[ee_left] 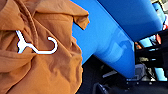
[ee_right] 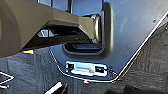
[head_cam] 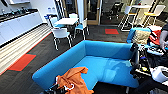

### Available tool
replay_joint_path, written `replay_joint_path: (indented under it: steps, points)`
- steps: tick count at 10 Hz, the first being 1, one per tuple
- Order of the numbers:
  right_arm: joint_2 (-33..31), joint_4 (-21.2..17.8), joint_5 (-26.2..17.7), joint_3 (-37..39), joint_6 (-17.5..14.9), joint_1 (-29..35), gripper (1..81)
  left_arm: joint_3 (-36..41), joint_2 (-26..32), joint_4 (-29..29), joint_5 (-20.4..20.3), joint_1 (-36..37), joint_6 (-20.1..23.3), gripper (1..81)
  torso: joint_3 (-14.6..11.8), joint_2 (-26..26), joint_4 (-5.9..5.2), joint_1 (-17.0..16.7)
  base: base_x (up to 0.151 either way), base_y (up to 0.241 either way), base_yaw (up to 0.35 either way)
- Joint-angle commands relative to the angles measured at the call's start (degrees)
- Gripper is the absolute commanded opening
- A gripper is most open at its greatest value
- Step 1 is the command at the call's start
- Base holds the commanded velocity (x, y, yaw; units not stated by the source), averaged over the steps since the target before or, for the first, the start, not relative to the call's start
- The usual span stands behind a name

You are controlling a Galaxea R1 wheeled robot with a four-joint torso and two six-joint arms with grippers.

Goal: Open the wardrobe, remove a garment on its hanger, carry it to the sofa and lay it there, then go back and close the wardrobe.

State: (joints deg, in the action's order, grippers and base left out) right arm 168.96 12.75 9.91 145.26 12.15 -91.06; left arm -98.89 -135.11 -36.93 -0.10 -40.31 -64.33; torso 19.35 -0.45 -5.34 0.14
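Observation:
The blue sofa [head_cam: 105,65] spreads across the middle of the head view, and its cushions [ee_left: 117,37] also show in the left wrist view. The orange garment [head_cam: 73,81] lies bunched on the sofa's near corner, at the bottom of the head view. Its white hanger [head_cam: 70,87] rests on the fabric. In the left wrist view the garment [ee_left: 42,65] is very close, with the hanger's hook [ee_left: 37,46] lying on top of it. My left arm [head_cam: 53,89] is a dark shape right beside the garment. My right arm [head_cam: 136,58] hangs over my own base.
White chairs with blue seats [head_cam: 61,33] and a white table [head_cam: 66,21] stand behind the sofa. A white counter [head_cam: 17,25] runs along the left wall. A person's arm [head_cam: 163,35] and piled clutter [head_cam: 150,37] are at the right edge. The carpet is dark with a red patch [head_cam: 21,62].

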Motion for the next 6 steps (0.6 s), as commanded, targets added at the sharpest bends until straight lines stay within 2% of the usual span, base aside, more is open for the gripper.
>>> replay_joint_path:
  steps: [1, 2, 3, 6]
  points:
    - [0.3, 0.5, -3.6, -0.3, 0.0, -0.3, 81.1, 7.9, 6.9, -11.4, -4.8, -1.7, 0.2, 1.0, 0.0, 0.0, 0.0, 0.0, 0.0, 0.0, 0.0]
    - [0.4, 0.5, -3.6, -0.3, 0.1, -0.3, 81.1, 8.4, 7.2, -11.6, -4.9, -2.4, 0.2, 1.0, 0.0, 0.0, 0.0, 0.0, 0.0, 0.0, 0.0]
    - [0.5, 0.5, -3.6, -0.3, 0.1, -0.3, 81.1, 8.3, 7.5, -11.7, -4.5, -4.2, 0.3, 81.1, 0.0, 0.0, 0.0, 0.0, 0.0, 0.0, 0.0]
    - [1.0, 0.2, -3.6, -0.3, 0.2, -0.1, 81.1, 7.4, 6.9, -14.7, -4.3, -12.4, 0.3, 81.1, -0.1, 0.0, 0.0, 0.0, 0.0, 0.0, 0.0]
